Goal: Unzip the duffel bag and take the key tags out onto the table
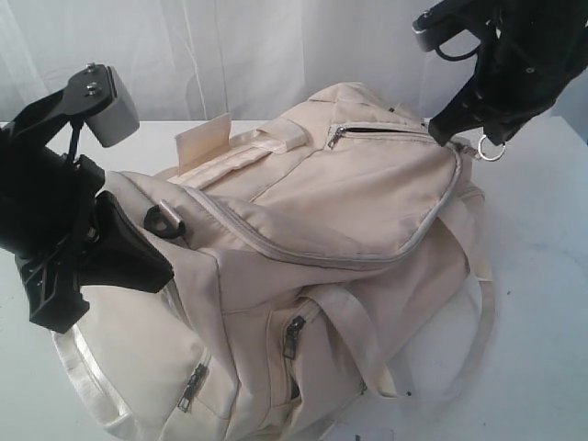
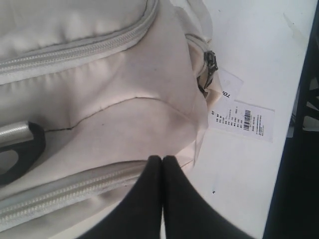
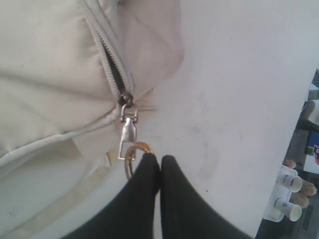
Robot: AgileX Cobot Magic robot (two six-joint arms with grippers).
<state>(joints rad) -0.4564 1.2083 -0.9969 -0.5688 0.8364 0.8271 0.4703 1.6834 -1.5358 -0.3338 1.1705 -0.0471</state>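
Right end effector (image 3: 160, 160): fingers together against zipper ring (image 3: 130, 158), upper right of exterior view. Left end effector (image 2: 162, 160): together, on duffel bag (image 1: 312, 230), frame centre. Advice: hook ring securely, pull along track.

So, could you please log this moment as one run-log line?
left gripper shut against duffel bag; right gripper shut at zipper ring

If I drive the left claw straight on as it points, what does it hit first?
The duffel bag, its cream panel right ahead of the shut left claw; they may be touching, depth is unclear.
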